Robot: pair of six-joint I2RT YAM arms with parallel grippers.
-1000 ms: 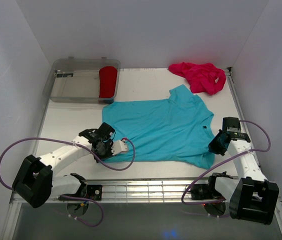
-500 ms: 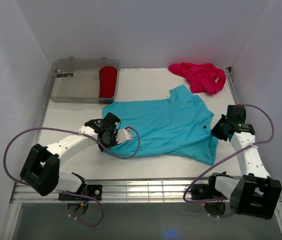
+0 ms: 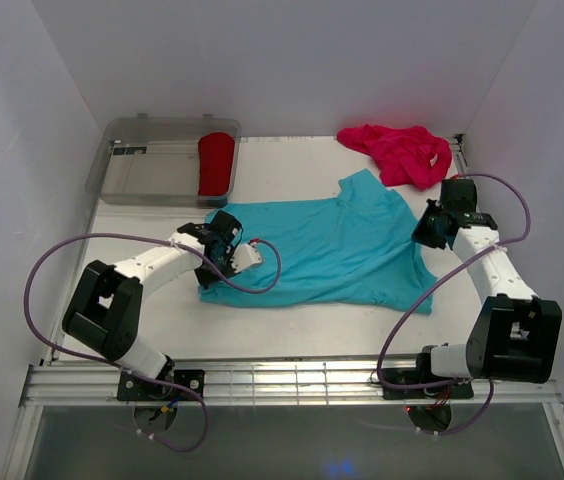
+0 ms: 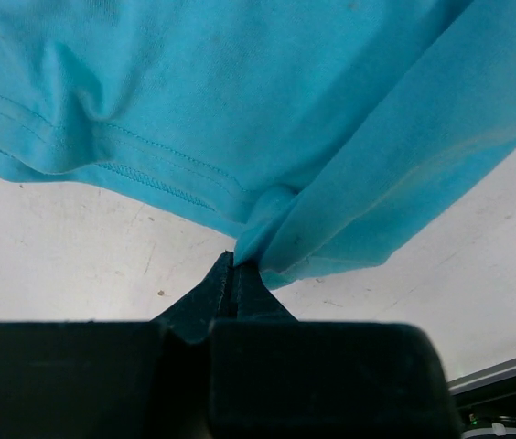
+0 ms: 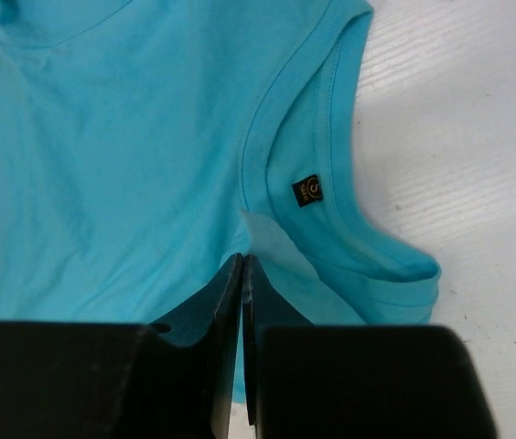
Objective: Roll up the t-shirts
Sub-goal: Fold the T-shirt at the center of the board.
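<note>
On turquoise shirt [image 3: 332, 250]: left gripper [image 4: 233, 265], right gripper [image 5: 242, 261] clamped (both outstretched).

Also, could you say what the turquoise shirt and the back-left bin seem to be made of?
The turquoise shirt looks like soft, matte knit cloth: stitched hems, limp folds. The bin seems to be clear plastic, probably rigid: its floor shows through the walls.

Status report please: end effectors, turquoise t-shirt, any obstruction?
Left end effector shut on turquoise t-shirt hem. Right end effector shut on it beside the collar. Shirt not yet rolled. Pink t-shirt heaped at far edge.
</note>
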